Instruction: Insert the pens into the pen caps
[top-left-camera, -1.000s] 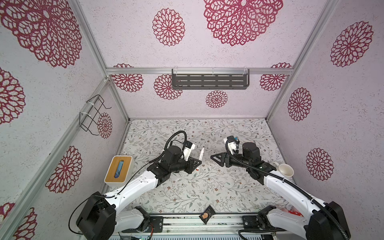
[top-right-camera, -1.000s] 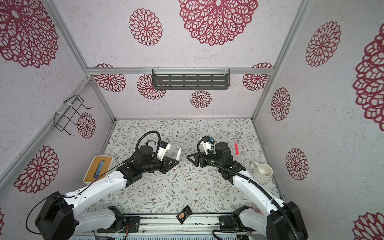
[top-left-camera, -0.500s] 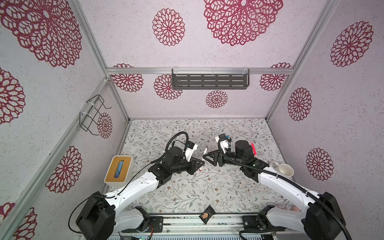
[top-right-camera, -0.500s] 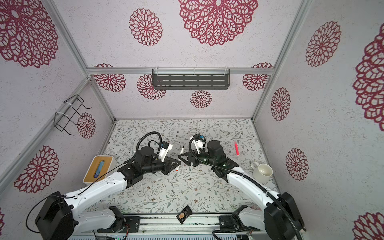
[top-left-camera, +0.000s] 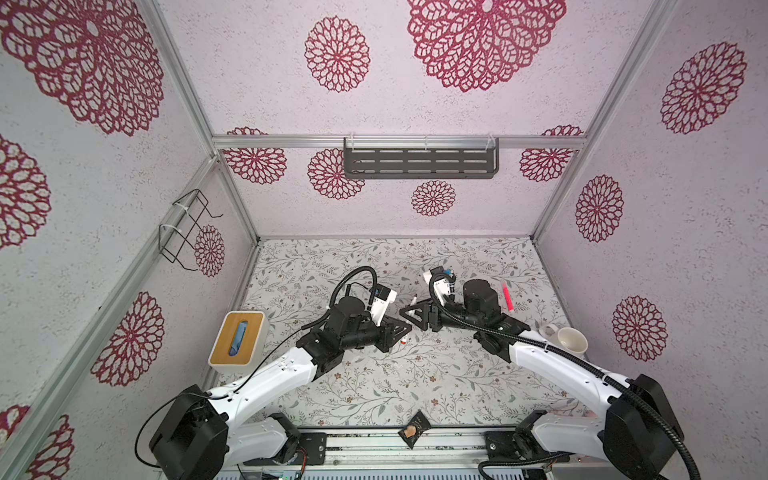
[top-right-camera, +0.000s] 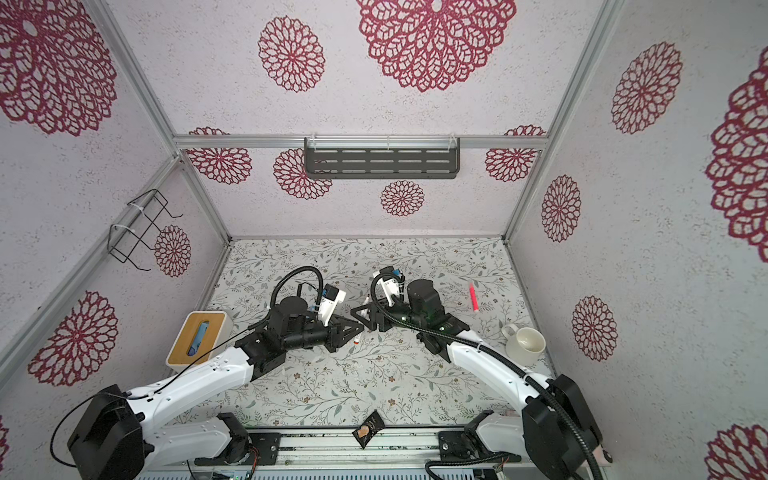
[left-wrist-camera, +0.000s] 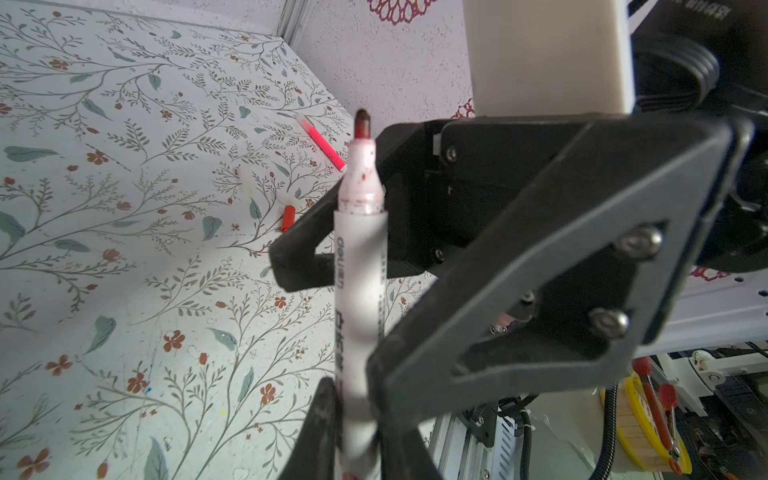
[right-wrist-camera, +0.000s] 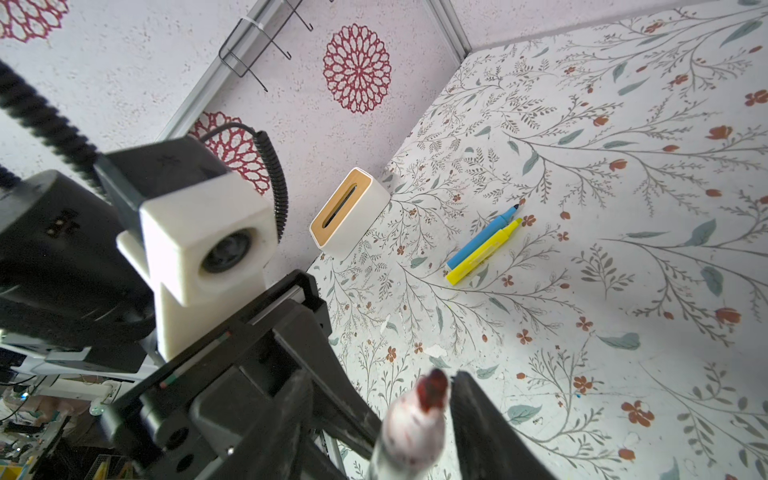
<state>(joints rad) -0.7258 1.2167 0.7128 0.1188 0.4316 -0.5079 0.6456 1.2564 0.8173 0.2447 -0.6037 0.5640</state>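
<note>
My left gripper (left-wrist-camera: 357, 419) is shut on the barrel of a white pen (left-wrist-camera: 359, 266) with a dark red tip; in both top views it sits mid-table (top-left-camera: 405, 328). My right gripper (right-wrist-camera: 380, 380) faces it (top-left-camera: 405, 312), jaws apart, with that pen's tip (right-wrist-camera: 432, 388) between them, close to one finger and clear of the other. A pink pen (top-left-camera: 507, 297) lies on the mat behind the right arm. Side by side on the mat lie a blue pen (right-wrist-camera: 484, 237) and a yellow pen (right-wrist-camera: 484, 255). A small red pen cap (left-wrist-camera: 287, 218) rests below the grippers.
A wood-topped white box (top-left-camera: 237, 338) stands by the left wall. A white mug (top-left-camera: 571, 340) sits at the right, near the right forearm. A dark packet (top-left-camera: 413, 428) lies at the front edge. A wire rack (top-left-camera: 187, 228) hangs on the left wall.
My right gripper has swung left to meet the left gripper and its jaws have narrowed around the pen's tip. The left gripper still holds the pen, shifted slightly right.
</note>
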